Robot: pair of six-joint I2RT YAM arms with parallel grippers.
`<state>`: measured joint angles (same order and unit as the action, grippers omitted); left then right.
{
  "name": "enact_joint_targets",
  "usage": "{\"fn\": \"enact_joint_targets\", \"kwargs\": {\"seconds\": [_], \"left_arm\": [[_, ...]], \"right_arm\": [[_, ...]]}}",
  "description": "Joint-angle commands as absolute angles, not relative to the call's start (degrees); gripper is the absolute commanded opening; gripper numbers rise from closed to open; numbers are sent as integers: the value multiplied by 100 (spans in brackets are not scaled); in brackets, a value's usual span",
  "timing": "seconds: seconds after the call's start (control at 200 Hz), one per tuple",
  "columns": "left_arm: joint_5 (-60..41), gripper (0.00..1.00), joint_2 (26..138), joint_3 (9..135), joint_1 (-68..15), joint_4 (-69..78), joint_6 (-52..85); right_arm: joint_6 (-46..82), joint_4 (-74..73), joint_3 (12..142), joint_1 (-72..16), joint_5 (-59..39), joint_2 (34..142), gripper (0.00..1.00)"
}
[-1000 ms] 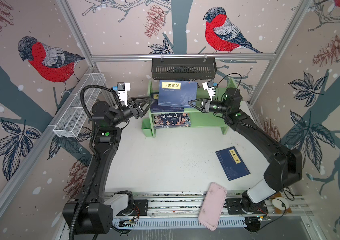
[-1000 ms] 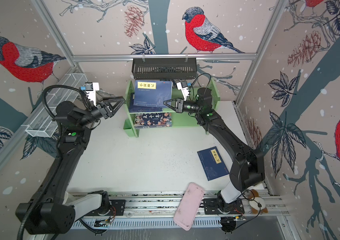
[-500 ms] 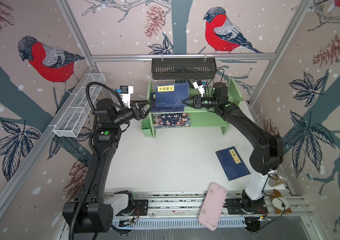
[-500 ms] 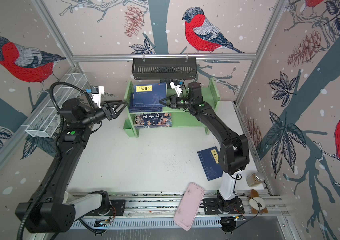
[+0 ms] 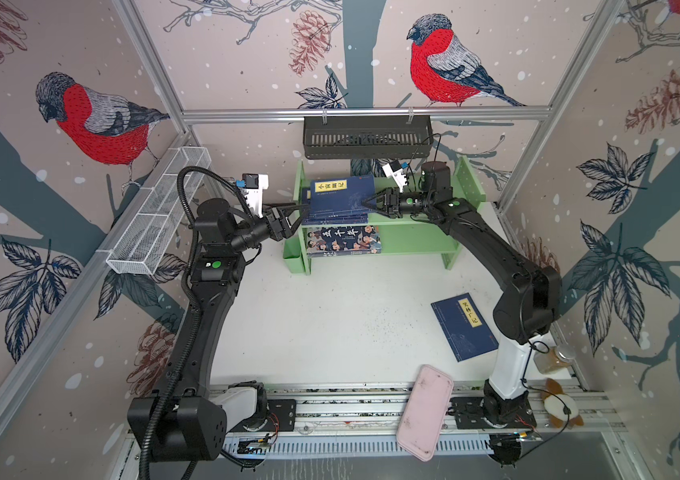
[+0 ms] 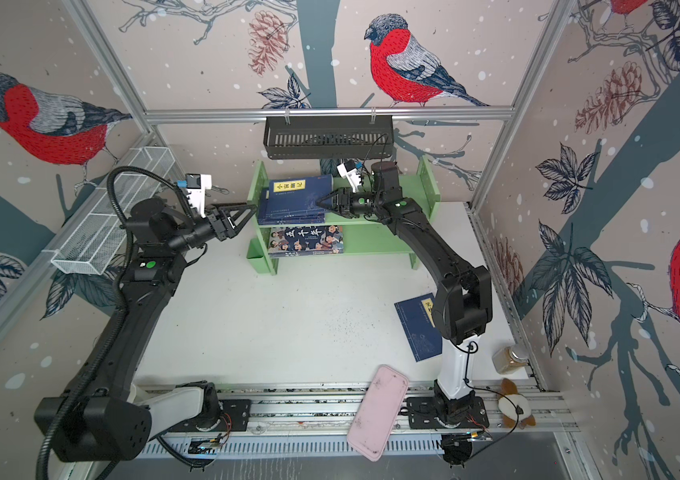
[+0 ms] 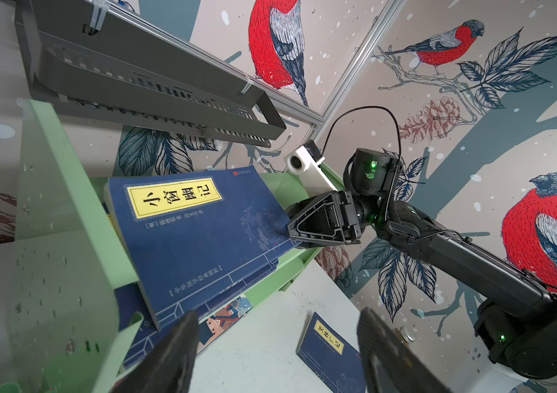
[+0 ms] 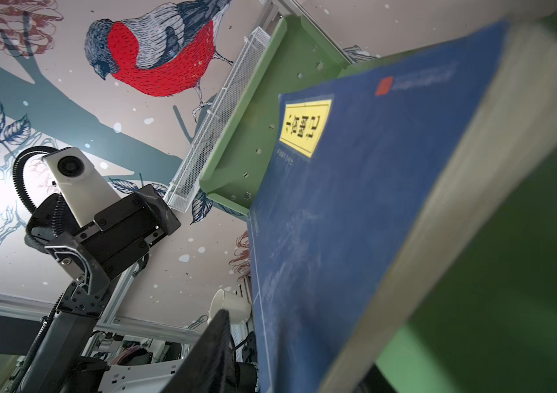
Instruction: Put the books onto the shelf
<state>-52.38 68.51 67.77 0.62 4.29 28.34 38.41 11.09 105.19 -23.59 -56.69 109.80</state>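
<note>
the light green wooden shelf (image 5: 471, 191) carries a flat stack of navy paperbacks (image 5: 342, 195) on its upper tier and the cartoon-cover book (image 5: 342, 241) below, another navy paperback (image 5: 465, 328) lies on the white worktop (image 5: 330, 324), the left claw (image 7: 278, 314) gapes wide and empty, and the right claw (image 5: 365, 203) meets the stack's edge, its grip unclear.

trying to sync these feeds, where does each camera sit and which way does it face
Top views: high overhead, looking down at the light green wooden two-tier shelf; black left arm, right arm, left hand, right hand show.
Left wrist: beside the shelf, facing across the navy-blue paperback with a yellow title label toward the right hand; own fingers show.
Right wrist: low by that paperback's page edge, facing the left hand; one own finger shows.
Shared: both wrist views hold that paperback.
</note>
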Motion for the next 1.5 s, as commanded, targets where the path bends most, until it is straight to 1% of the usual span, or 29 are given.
{"fn": "enact_joint_targets", "kwargs": {"seconds": [0.0,0.19,0.345,0.595,0.985,1.165,1.22,1.28,1.36,1.495], "left_arm": [[-5300,74,6820,6750,71,686,2818],[-5263,74,6777,6754,77,499,2572],[-5212,74,6751,6760,79,364,2417],[-5208,74,6732,6715,77,355,2403],[-5194,75,6723,6638,74,345,2405],[-5179,75,6732,6627,74,372,2413],[-5177,75,6732,6627,77,378,2422],[-5172,75,6734,6628,75,377,2428],[-5170,75,6732,6618,72,382,2439],[-5168,75,6732,6618,71,385,2437]], "right_arm": [[3433,1572,10696,-2382,-5156,10978,50],[2927,2327,10906,-2373,-4165,10917,55],[2795,2271,10805,-2317,-3529,10728,55],[2970,1950,10877,-2241,-3767,10837,50],[3015,1906,11081,-2285,-4118,11106,36],[3007,1928,11115,-2329,-4213,11160,34],[2989,1955,11133,-2338,-4215,11184,28],[2973,1977,11145,-2338,-4206,11189,25],[2971,1978,11144,-2346,-4193,11195,18],[2997,1960,11139,-2363,-4208,11197,17]]}}
